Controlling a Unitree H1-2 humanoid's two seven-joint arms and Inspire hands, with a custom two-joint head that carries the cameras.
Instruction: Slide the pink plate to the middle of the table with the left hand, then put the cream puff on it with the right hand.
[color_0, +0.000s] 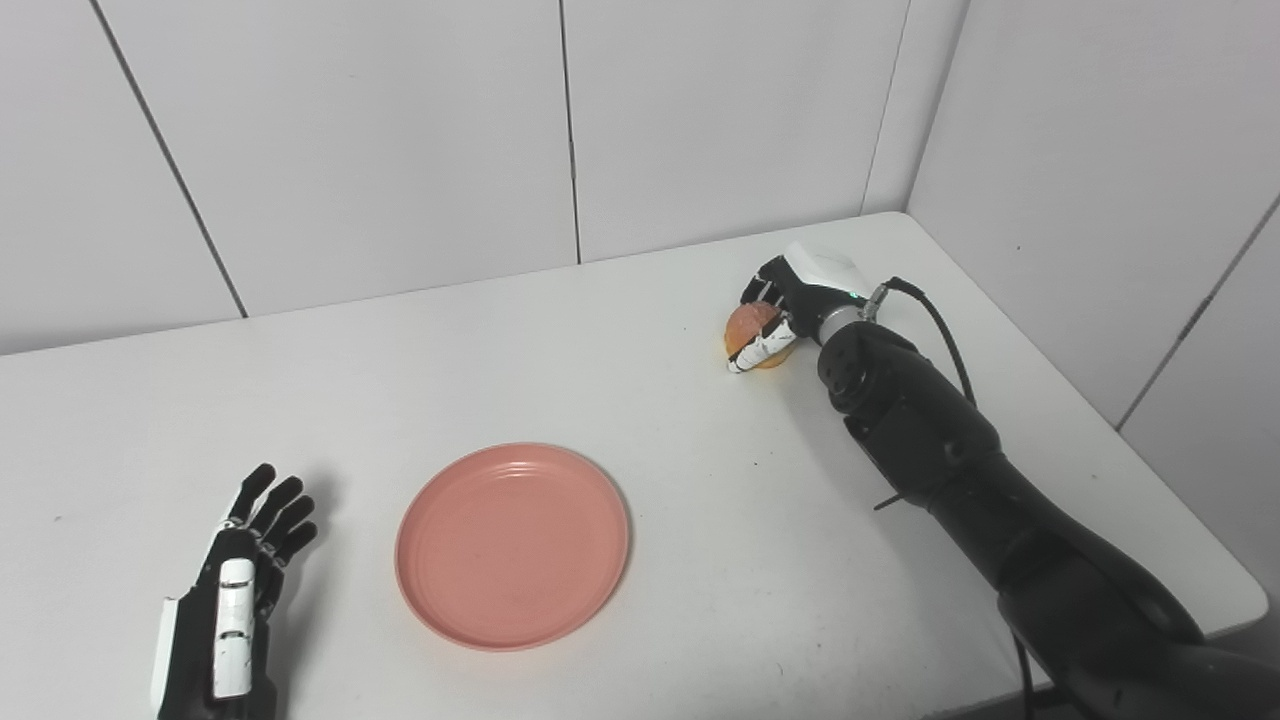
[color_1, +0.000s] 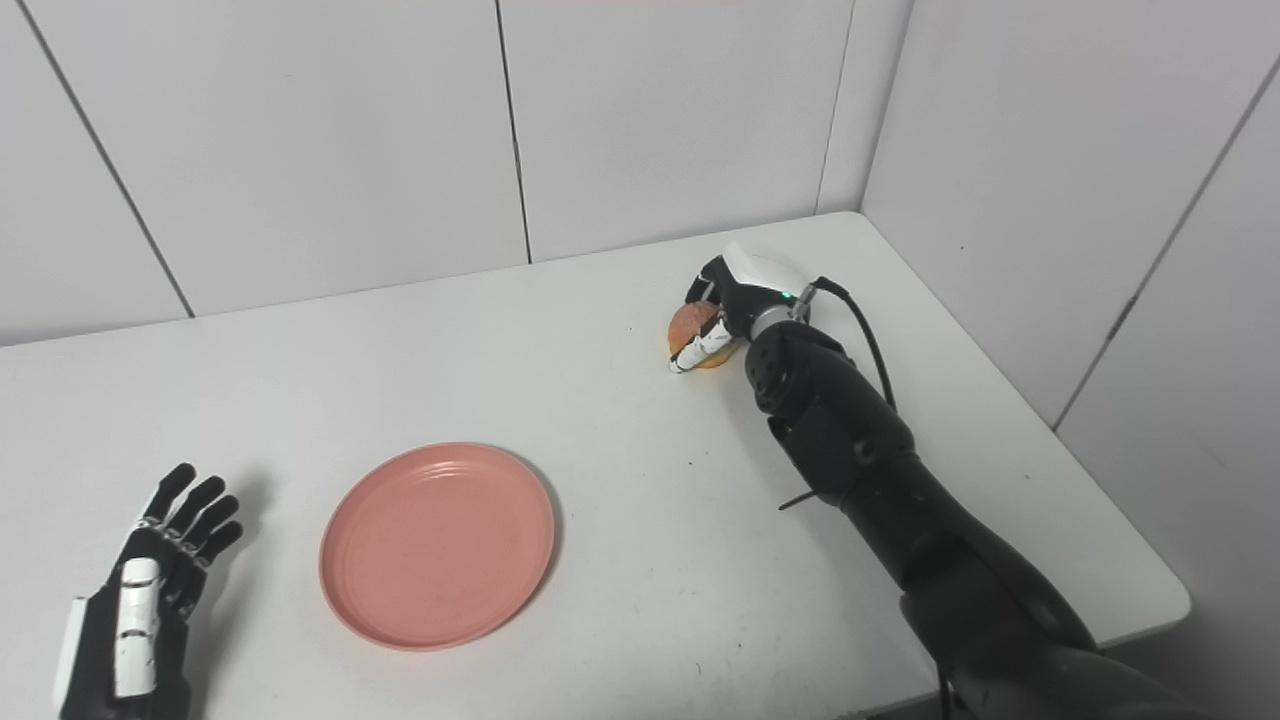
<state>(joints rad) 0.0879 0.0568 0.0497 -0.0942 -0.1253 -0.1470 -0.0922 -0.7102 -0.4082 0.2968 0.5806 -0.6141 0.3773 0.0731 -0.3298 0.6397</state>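
Left eye view takes in the white tabletop (color_0: 700, 560), which runs back to pale panelled walls (color_0: 400, 150) on the far and right sides. Biggest of the moving parts is the black right arm (color_0: 960, 470), stretched from the lower right corner toward the far right of the surface, with a black cable (color_0: 940, 320) looping off its wrist.

Next comes the pink plate (color_0: 512, 546), lying flat near the front, left of centre. Nothing is on it; its ridged inner ring shows bare.

Down at the front left, the left hand (color_0: 235, 610) sits just above or on the surface, fingers spread and pointing away, holding nothing, near the plate's left side but clear of its rim.

Up at the far right, the right hand (color_0: 785, 310) is curled over the cream puff (color_0: 748, 326), thumb and fingers wrapped around the golden-brown pastry. Whether the puff rests on the surface or is lifted off, I cannot tell. It is well apart from the plate.
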